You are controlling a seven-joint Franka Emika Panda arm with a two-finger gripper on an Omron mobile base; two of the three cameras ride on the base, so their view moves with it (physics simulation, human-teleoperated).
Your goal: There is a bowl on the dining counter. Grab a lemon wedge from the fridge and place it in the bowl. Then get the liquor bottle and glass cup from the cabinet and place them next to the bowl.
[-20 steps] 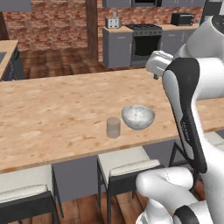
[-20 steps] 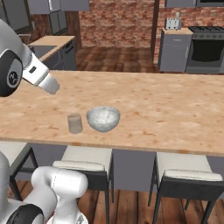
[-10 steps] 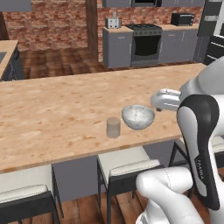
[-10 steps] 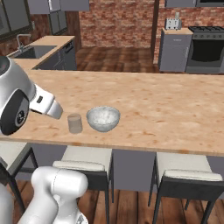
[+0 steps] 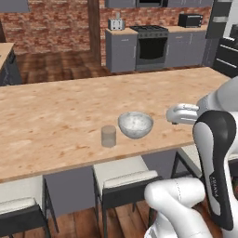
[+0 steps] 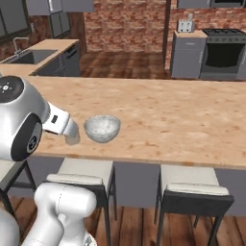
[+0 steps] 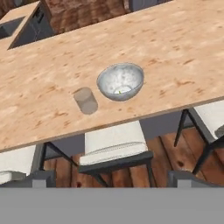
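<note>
On the dining counter [image 5: 56, 111] [image 7: 183, 48] stands the speckled grey-white bowl [image 5: 135, 124] [image 6: 102, 128] [image 7: 120, 82]. A small yellow-green piece, the lemon wedge [image 7: 120, 92], lies inside it. The glass cup [image 5: 108, 136] [image 7: 85, 100] stands upright just left of the bowl, apart from it; my arm half hides the cup [image 6: 73, 139] in the right base view. My gripper [image 5: 171, 117] [image 7: 113, 178] hangs open and empty near the counter's front edge, right of the bowl, looking down at both. The liquor bottle is out of view.
Pale cushioned stools [image 5: 123, 179] [image 6: 192, 190] [image 7: 116, 142] stand under the counter's front edge. Behind the counter are a grey stove unit [image 5: 151, 46] and a brick wall. A worktop with a sink [image 6: 29, 56] lies at the far left.
My arm has swung down, so the hand has dropped from high above the counter to its front edge. Both base views have shifted slightly. Bowl and cup stay put.
</note>
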